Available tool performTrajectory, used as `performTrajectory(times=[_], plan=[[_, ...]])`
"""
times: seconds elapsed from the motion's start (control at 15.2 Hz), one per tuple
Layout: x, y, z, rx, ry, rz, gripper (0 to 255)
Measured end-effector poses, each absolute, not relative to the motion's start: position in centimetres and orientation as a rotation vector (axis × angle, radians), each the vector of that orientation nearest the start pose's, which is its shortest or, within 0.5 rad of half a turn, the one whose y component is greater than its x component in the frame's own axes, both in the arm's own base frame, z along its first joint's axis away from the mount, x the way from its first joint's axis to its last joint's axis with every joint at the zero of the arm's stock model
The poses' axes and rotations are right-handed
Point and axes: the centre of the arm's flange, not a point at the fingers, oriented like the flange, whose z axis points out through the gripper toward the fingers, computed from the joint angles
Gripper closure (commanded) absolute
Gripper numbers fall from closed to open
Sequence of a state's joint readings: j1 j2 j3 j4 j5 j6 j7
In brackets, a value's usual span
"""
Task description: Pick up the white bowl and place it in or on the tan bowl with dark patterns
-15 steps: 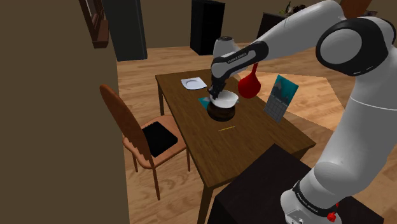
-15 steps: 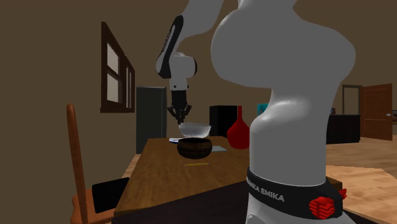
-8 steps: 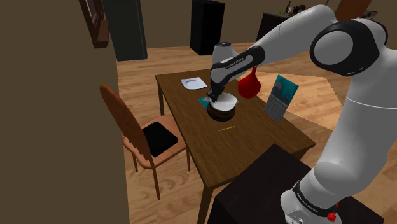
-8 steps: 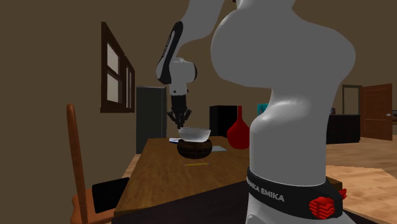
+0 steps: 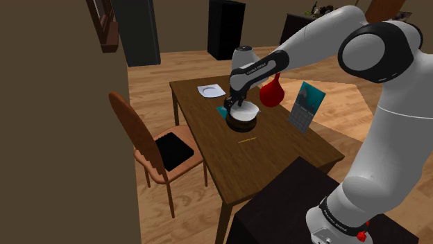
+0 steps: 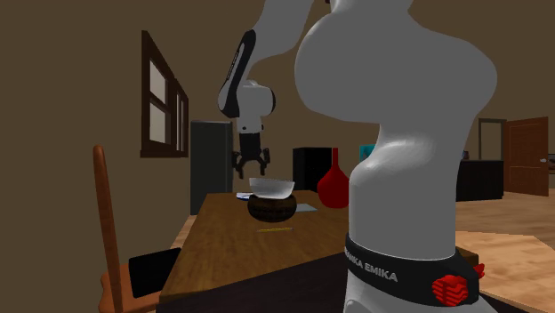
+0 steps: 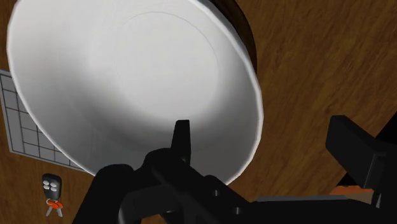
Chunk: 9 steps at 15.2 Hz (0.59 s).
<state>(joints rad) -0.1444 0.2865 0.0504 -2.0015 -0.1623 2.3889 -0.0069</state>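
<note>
The smooth white round bowl [image 5: 245, 110] [image 6: 272, 187] [image 7: 127, 83] sits nested in the dark brown bowl [image 5: 241, 124] [image 6: 271, 208] [image 7: 247, 38], a little askew, near the middle of the brown wooden table [image 5: 270, 156] [image 6: 231, 249].

Just above it hangs the black two-finger gripper [image 5: 231, 105] [image 6: 252, 169] [image 7: 261, 124], its fingers spread wide and holding nothing. In the wrist view one finger is over the white bowl's inside and the other stands well outside it over the table. The bowl's rim lies between them, touched by neither. In the second exterior view the fingertips are clear of the bowl, just over its rim.

The white arm rises from its stand at the shoulder view's lower right and stretches up and to the left over the table. Its wrist is turned so the hand points down at the bowls.

A red round-bellied vase with a narrow neck [image 5: 270, 93] [image 6: 333, 188] stands just beyond the bowls, on the shoulder view's right. A white plate [image 5: 210, 90] lies at the far corner, and an upright calendar card [image 5: 305, 105] stands near the right edge.

A thin yellow pencil [image 5: 246, 139] [image 6: 274, 229] lies on the near side of the bowls. Beside them lie a grid-lined sheet [image 7: 19, 130] and a small black key fob [image 7: 51, 187].

A wooden chair with a black seat pad [image 5: 156, 149] [image 6: 111, 240] stands at the table's left side in the shoulder view.
</note>
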Motion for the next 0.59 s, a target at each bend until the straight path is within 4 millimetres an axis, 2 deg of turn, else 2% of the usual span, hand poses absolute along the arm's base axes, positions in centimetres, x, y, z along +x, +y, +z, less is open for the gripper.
performTrajectory(times=[0.13, 0.26, 0.4, 0.59], plan=[[60.7, -6.0, 32.5, -3.245, -0.037, -0.156, 0], [60.6, -6.0, 33.9, -3.245, -0.037, -0.157, 0], [60.5, -5.5, 36.6, -3.245, -0.037, -0.159, 0], [60.3, -5.5, 37.3, -3.245, -0.037, -0.158, 0]])
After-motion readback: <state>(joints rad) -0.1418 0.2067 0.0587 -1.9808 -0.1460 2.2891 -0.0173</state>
